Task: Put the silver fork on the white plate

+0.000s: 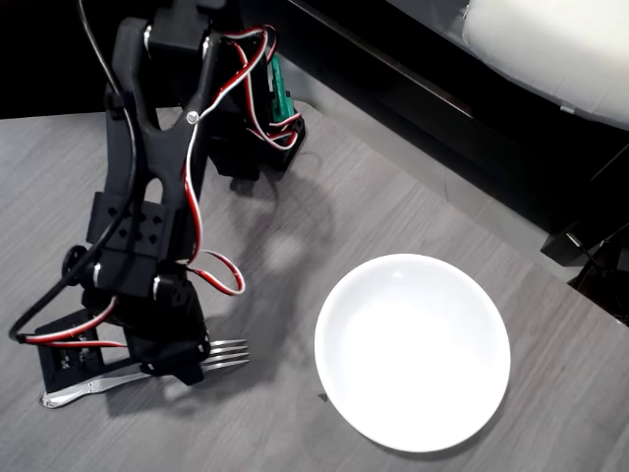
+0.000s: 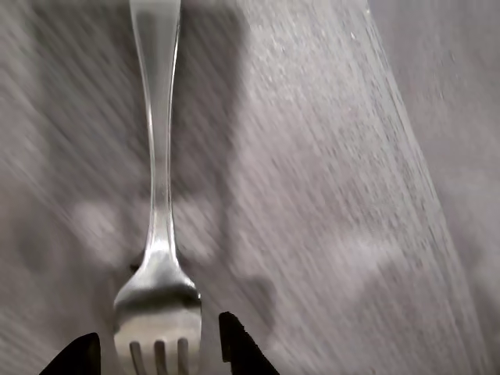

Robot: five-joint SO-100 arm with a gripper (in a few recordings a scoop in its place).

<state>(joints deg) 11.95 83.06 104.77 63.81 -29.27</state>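
Worktop [image 1: 413, 211]: grey wood-grain; its far edge runs diagonally from top centre down to the right side in overhead view, w/ dark gap and a white cushion [image 1: 555, 44] beyond. Open bare surface between arm and plate, also along the near edge below the fork.

Count: 1 silver fork [image 1: 224, 354], 1 white plate [image 1: 413, 352], 1 arm w/ red/white wires.

White plate sits toward the near right part of the worktop, nothing on it, well apart from the fork; bare strip of worktop between plate's left rim and the tine tips.

Silver fork lies flat near the near left corner, roughly parallel to the near edge, tines pointing right toward the plate, handle end poking out left from under the arm.

Jaws [image 2: 160, 344]: apart, one black tip each side of the fork's tine end in wrist view, fork head sitting between them. Left tip looks clear of the metal; right tip just beside the head's edge, can't tell if touching. Handle runs straight away from the jaws up the wrist view. In overhead view the jaws [image 1: 182, 366] sit over the fork's neck, tines sticking out to the right.
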